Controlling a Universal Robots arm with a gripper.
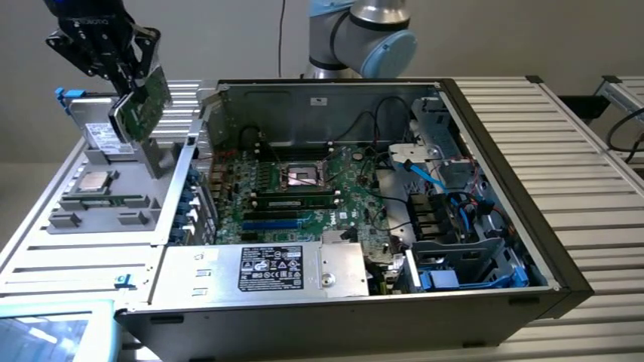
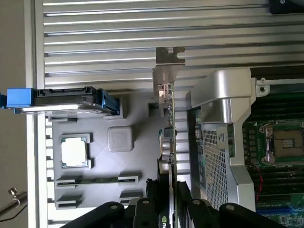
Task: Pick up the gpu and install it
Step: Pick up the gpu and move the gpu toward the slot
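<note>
My pincer [image 1: 129, 72] at ten o'clock, clamped on the gpu [image 1: 141, 105].
In the exterior view my pincer hangs high at ten o'clock, its black fingers pointing down and leaning a little toward five o'clock, closed on both faces of the card. My grey-and-blue arm joint [image 1: 364, 36] sits at twelve o'clock. In the wrist view my fingers [image 2: 145, 213] press the card's thin edge from either side.

Robotics lab, PC-assembly bench. Evidence: slatted aluminium table [image 1: 563, 128]; open PC case [image 1: 352, 324] with motherboard [image 1: 332, 188] exposed, off to one side of the fingers [image 2: 142, 216]; grey parts fixture [image 2: 137, 161] beneath the fingers seating a CPU [image 2: 74, 152], RAM stick [image 2: 90, 180] and drive [image 2: 66, 99]; arm [image 1: 363, 38] standing beyond the case, bare wall [image 1: 222, 38] behind.
</note>
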